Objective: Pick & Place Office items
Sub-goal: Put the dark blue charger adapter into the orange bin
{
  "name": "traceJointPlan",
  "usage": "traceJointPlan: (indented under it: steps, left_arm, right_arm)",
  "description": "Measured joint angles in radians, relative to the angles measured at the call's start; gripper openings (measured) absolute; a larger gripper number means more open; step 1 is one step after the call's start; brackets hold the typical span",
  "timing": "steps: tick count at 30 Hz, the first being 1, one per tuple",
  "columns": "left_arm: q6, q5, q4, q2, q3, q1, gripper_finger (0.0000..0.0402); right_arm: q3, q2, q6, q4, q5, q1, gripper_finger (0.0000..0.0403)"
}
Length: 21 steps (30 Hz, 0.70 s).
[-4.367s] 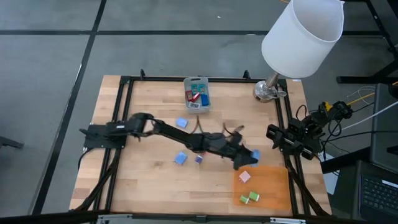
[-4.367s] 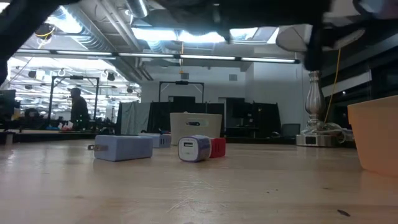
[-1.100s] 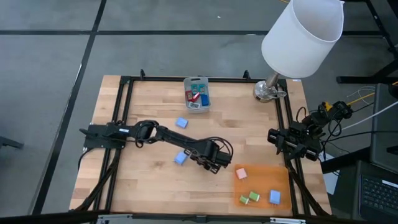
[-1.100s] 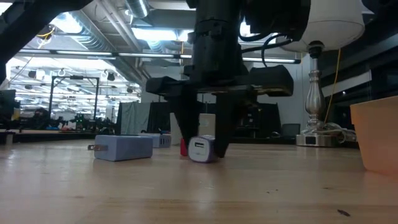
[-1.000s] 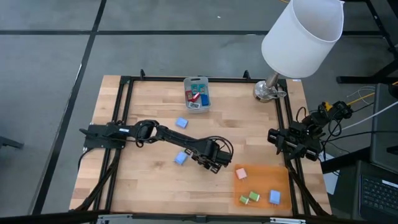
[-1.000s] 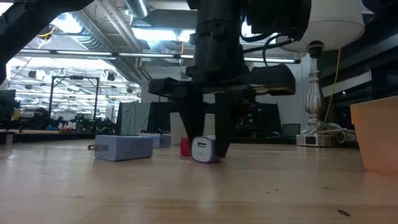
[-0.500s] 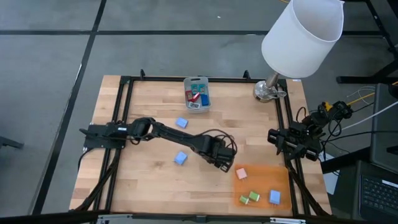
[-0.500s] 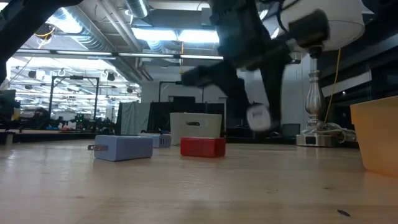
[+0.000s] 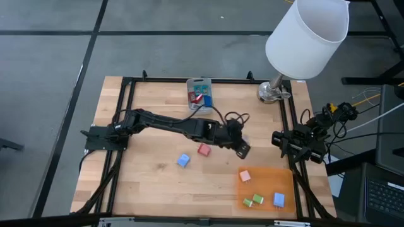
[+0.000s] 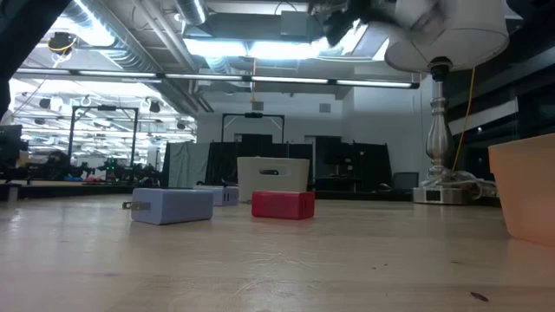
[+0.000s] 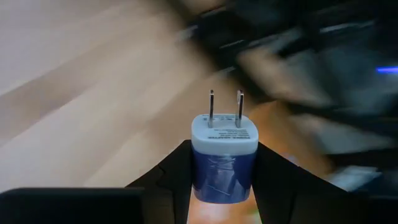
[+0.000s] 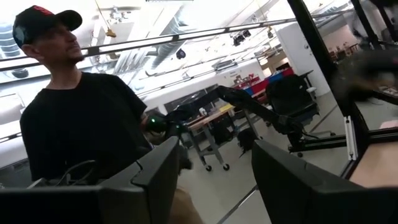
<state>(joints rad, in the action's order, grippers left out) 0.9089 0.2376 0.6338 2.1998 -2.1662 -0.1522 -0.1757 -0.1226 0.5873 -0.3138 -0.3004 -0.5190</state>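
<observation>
Since a moment ago the left hand (image 11: 222,186) has lifted the blue charger (image 11: 222,155) off the bench (image 9: 151,183) — we see it clamped on the plug, prongs outward, raised at mid-bench. The red piece (image 9: 203,150) it stood beside is now exposed. We judge the orange box (image 9: 284,180) at five o'clock the destination; the right hand (image 12: 211,180), fingers apart, waits at three o'clock.

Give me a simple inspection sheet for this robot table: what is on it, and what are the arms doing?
Surface: wooden table, open orange box at one corner.
Job's things: blue plug adapter held; red piece and blue piece loose; pink, green and blue pieces in orange box; several in bin.
Clutter: lamp.
Grippers: left gripper shut on adapter, above the table; right gripper parked at the edge, jaws apart.
Cables: bundle beside the table.
Surroundings: person standing nearby.
</observation>
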Motion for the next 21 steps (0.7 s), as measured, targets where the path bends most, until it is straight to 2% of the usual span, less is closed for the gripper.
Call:
traceJointPlan:
  steps: [5,7,9,14,21]
  left_arm:
    - [-0.159,-0.19,-0.366,0.018,-0.001,-0.011,0.0123]
    - [-0.189,-0.254,-0.415,0.03,0.0,-0.017,0.0123]
    - [-0.198,-0.285,-0.418,0.04,0.0,-0.022,0.0123]
    - [-0.21,-0.287,-0.331,0.084,0.0,-0.036,0.0123]
    - [-0.218,-0.388,-0.373,0.185,0.0,-0.043,0.0123]
  right_arm:
    - [0.0,0.0,0.0,0.001,-0.004,0.0,0.0201]
    - [0.0,0.0,0.0,0.0,-0.004,0.0,0.0201]
    - [0.0,0.0,-0.003,0.002,-0.004,0.0,0.0201]
    - [0.0,0.0,-0.003,0.0,-0.004,0.0,0.0201]
    - [0.0,0.0,-0.001,0.0,-0.003,0.0,0.0201]
